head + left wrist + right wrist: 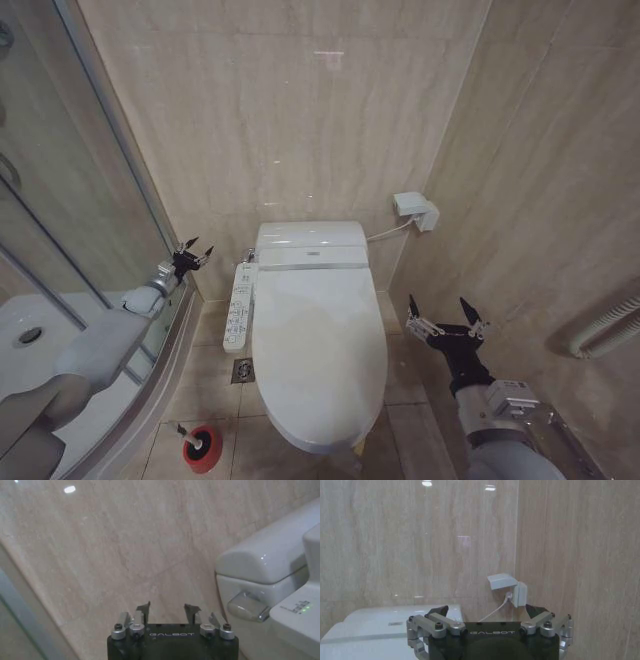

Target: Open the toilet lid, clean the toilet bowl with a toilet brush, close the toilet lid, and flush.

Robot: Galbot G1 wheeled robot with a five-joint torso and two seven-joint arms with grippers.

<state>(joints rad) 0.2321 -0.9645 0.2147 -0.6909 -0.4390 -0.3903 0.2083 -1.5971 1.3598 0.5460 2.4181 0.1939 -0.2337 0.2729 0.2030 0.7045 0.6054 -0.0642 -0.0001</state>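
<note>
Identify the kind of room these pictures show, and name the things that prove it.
Almost certainly a bathroom: a smart toilet with its toilet lid shut, a toilet brush in a red holder on the tiled floor, and a glass shower enclosure beside it.

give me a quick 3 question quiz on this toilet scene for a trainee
1. True or false: the toilet lid is down over the bowl.
2. Where does the toilet brush stand? A) in its red holder on the floor by the toilet's front, on the robot's left B) on the tank C) in the right gripper
3. Which gripper is nearer the silver flush lever at the tank's side?

Key
1. True.
2. A.
3. The left gripper, open and raised beside the tank; the right gripper is open too, out to the right of the toilet, holding nothing.
</note>
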